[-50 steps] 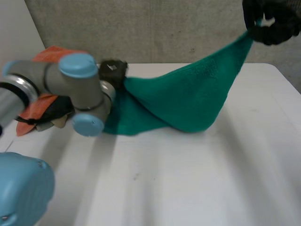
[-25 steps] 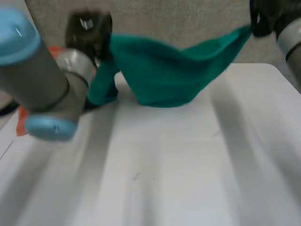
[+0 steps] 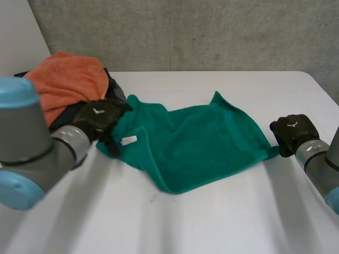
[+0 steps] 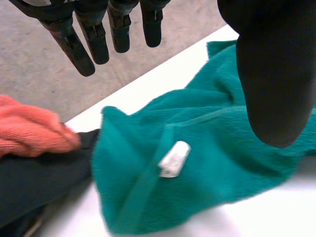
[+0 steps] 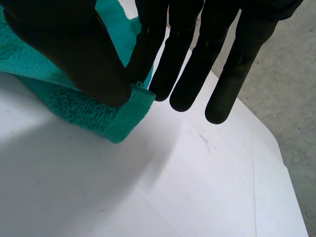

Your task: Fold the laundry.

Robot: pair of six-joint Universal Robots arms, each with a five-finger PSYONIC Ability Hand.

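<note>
1. Towel in green lies mostly spread on the white table, about at its middle. Its left edge is bunched and folded over, and one corner points toward the near side.
2. A small white tag shows on the folded left part; in the left wrist view the tag sits on a ridge of the towel.
3. The left hand is at the towel's left edge. Its wrist view shows the left hand wide, fingers straight and apart, above the cloth and holding nothing.
4. The right hand is at the towel's right corner. In its wrist view the right hand pinches that corner of the towel between the thumb and a straight finger, the other fingers extended over the table.
5. At the far left, an orange cloth lies heaped on a dark garment, just beside the towel.
</note>
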